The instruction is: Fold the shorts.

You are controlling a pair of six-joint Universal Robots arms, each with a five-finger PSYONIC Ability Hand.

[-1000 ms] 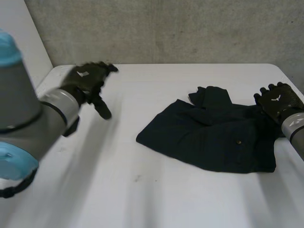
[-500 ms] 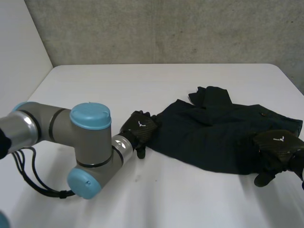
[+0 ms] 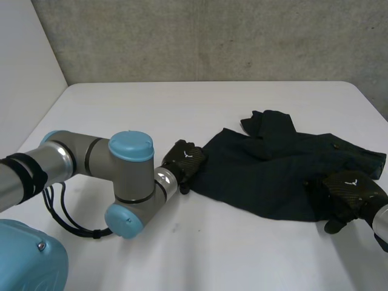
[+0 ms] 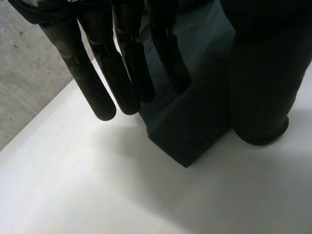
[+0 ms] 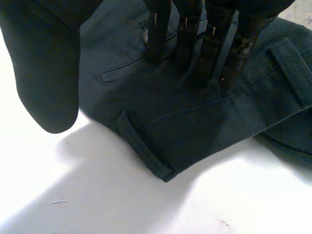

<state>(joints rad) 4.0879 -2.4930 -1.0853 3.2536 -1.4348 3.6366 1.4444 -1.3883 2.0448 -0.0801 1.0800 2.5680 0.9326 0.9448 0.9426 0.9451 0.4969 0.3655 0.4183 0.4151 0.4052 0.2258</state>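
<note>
The dark navy shorts point(image 3: 273, 173) lie crumpled on the white table point(image 3: 200, 115), right of the middle, with one bunched part at the far side. My left hand point(image 3: 183, 162) is at their left corner; in the left wrist view that corner point(image 4: 195, 129) lies between the straight fingers point(image 4: 122, 73) and the thumb point(image 4: 261, 87), which do not grip it. My right hand point(image 3: 347, 190) rests on the near right part. There its straight fingers point(image 5: 214, 44) press the cloth by a belt loop point(image 5: 144, 146), the thumb point(image 5: 46, 73) over bare table.
My left arm's elbow point(image 3: 130, 182) lies low over the table's near left part. A grey wall point(image 3: 212, 36) stands behind the table's far edge. The shorts' right end point(image 3: 377, 160) reaches close to the table's right side.
My left arm swung in from the far left to the shorts' left corner. My right hand came from the far right end to the near right part, and the shorts now spread further right.
</note>
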